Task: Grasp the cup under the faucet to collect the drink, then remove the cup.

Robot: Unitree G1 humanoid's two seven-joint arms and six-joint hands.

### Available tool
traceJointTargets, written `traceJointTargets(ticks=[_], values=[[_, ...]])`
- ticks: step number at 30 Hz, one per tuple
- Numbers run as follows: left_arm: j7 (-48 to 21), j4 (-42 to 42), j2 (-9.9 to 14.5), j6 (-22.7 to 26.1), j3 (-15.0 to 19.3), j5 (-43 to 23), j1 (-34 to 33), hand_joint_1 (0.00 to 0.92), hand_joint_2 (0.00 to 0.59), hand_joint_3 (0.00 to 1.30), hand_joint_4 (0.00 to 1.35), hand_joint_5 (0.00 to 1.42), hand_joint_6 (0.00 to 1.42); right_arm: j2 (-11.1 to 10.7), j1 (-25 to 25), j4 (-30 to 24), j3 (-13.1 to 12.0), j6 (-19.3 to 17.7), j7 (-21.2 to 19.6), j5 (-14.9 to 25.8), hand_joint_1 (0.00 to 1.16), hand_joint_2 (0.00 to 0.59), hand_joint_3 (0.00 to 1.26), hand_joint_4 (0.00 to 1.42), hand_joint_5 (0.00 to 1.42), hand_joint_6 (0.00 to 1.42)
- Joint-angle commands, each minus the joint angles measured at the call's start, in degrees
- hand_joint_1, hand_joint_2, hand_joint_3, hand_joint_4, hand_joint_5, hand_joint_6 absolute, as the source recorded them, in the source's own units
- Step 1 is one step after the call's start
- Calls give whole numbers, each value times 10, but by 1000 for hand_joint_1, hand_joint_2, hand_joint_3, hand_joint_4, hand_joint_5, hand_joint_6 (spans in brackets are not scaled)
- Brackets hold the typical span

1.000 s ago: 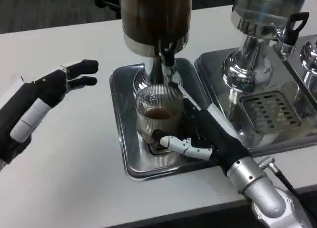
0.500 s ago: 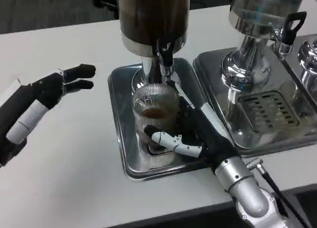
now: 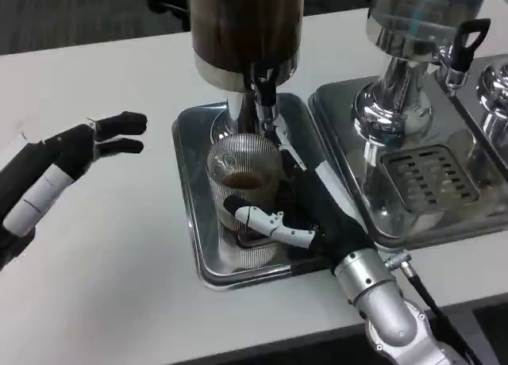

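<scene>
The right robot hand (image 3: 298, 214) is open around the cup (image 3: 242, 192), its fingers just starting to close around the ribbed glass, so it does not yet have the cup in a firm hold. The cup stands on the tray (image 3: 190, 214) directly below the faucet (image 3: 263, 95), with dark drink in its lower part. The left robot hand (image 3: 75, 155) hovers well to the left of the cup, fingers spread apart and holding nothing.

The likely trouble is a spill: the cup is partly full, and tilting it or lifting it quickly could slop the drink over the rim. Raising it straight up could also knock the rim against the faucet close above. If the faucet drips after the cup leaves, that would land on the tray.

The tray sits on a white table (image 3: 103, 286). To the right of the cup stands a second dispenser (image 3: 405, 79) on its own drip tray (image 3: 429, 182). Beyond the table is dark floor.
</scene>
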Motion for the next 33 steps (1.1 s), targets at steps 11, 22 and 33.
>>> traceJointTargets(ticks=[11,22,33], values=[[8,-1,16,11,-3,8,16,0,104,307,227,259,165,34,-8,53,15,-9,-99,-33,723,210,102,273,390,483],[7,-6,18,15,-3,7,24,0,106,317,253,280,171,61,-4,74,24,-15,-195,-48,753,208,198,404,564,742],[7,-11,20,16,-3,7,30,0,98,317,264,284,172,67,-3,76,40,-28,-291,-83,778,202,337,556,721,968]])
